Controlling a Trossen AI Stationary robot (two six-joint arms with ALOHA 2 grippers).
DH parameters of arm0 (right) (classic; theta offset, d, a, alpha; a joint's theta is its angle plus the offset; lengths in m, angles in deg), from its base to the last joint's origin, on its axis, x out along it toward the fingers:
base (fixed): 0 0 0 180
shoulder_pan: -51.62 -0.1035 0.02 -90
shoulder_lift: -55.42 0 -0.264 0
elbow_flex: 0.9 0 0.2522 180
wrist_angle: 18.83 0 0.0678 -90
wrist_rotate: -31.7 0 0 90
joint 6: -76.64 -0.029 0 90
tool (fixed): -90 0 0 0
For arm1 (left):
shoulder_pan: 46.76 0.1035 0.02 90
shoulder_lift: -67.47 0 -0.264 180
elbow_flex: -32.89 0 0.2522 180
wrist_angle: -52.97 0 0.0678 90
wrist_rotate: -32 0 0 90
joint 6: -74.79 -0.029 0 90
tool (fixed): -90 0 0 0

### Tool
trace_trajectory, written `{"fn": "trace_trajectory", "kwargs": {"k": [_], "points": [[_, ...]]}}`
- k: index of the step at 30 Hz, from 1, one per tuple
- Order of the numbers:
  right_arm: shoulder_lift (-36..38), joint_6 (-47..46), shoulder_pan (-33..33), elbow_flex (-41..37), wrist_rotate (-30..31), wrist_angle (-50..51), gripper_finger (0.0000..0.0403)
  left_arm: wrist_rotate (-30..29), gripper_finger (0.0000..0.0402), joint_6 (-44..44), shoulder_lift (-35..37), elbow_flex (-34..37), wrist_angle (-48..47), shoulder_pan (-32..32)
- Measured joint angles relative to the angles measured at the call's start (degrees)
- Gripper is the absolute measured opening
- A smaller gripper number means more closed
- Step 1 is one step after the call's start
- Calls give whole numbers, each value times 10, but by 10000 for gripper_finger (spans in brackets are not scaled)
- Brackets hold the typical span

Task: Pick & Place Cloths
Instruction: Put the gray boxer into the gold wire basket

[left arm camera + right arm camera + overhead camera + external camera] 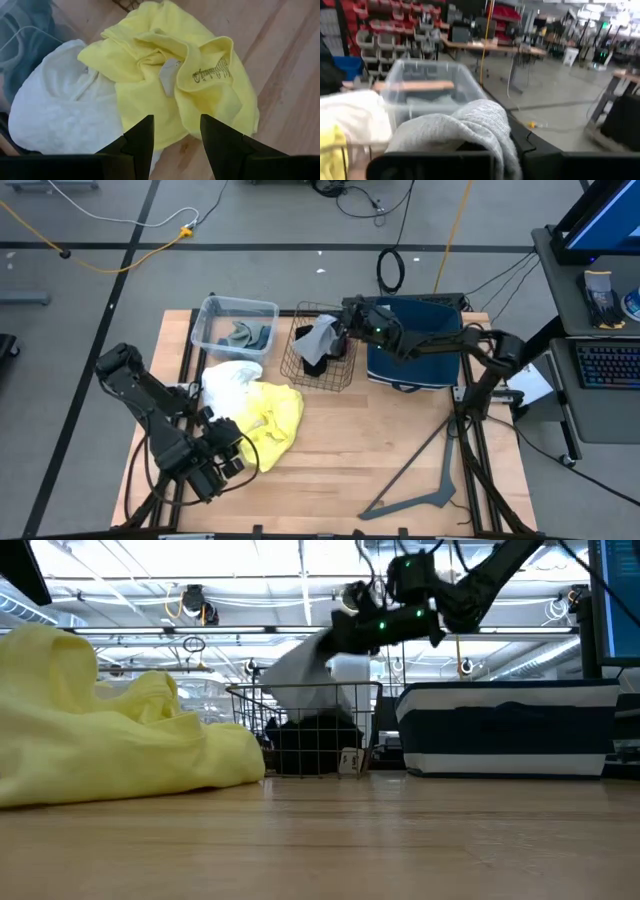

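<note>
- The light grey cloth (pixel 320 335) hangs pinched in my right gripper (pixel 338 332) above the wire basket (pixel 297 368), its lower end still below the rim.
- A black cloth (pixel 318 730) already lies inside that basket.
- The yellow cloth (pixel 272 418) and white cloth (pixel 230 380) lie heaped on the table (pixel 350 470) beside it.
- My left gripper (pixel 172 137) hovers over them, fingers spread, holding nothing.
</note>
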Motion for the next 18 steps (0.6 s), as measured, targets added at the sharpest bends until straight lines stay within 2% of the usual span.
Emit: {"fn": "trace_trajectory", "kwargs": {"k": [7, 18], "points": [[-68, -2, 3, 14, 0, 35, 0, -10, 161, 2, 0, 0, 0, -8], [-113, -5, 3, 70, -3, 176, 0, -10, 161, 13, 0, 0, 1, -8]]}}
